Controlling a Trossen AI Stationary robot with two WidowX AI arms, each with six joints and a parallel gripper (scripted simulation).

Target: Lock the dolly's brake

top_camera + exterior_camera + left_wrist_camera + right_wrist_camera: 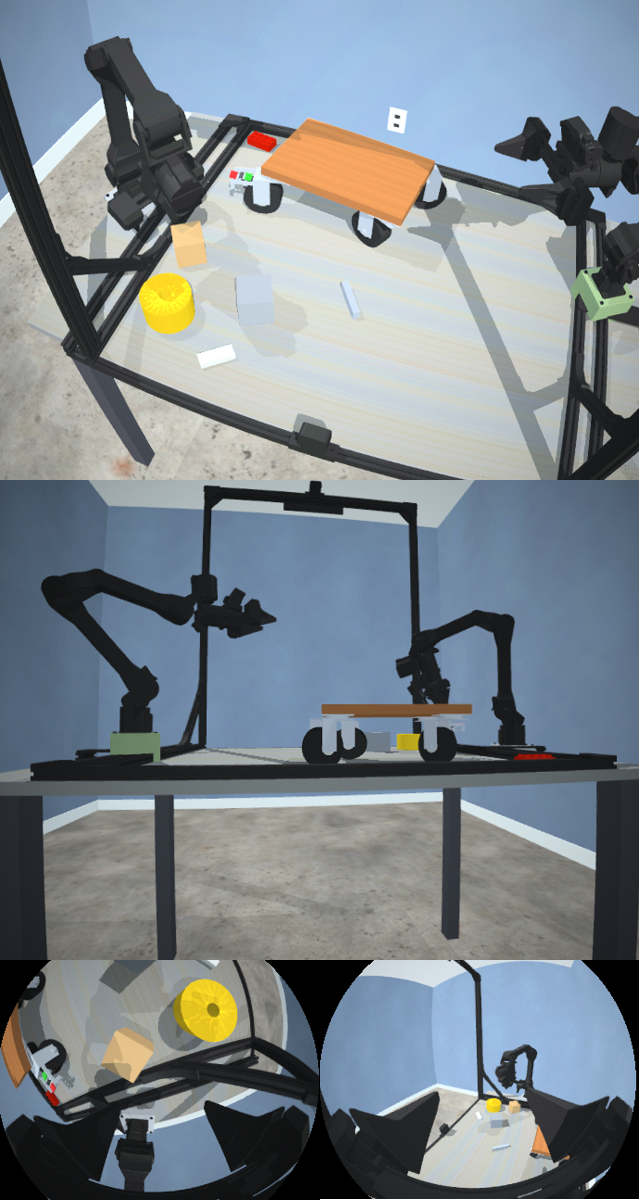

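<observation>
The dolly (348, 168) has an orange wooden deck on white casters with black wheels and stands at the back of the table; it also shows in the exterior view (396, 710). Its brake pedal (241, 175) sticks out from the caster nearest the left arm, red end outermost and green end inward. The pedal also shows at the left edge of the left wrist view (47, 1082). My left gripper (126, 208) is open and empty, low by the table frame, apart from the pedal. My right gripper (520, 170) is open and empty, raised high at the far side, away from the dolly.
A tan block (188, 244), a yellow cylinder (167, 302), a grey block (254, 298), a white bar (349, 298) and a white block (216, 356) lie on the table. A red brick (261, 140) lies behind the pedal. A green block (601, 295) sits at the right arm's base.
</observation>
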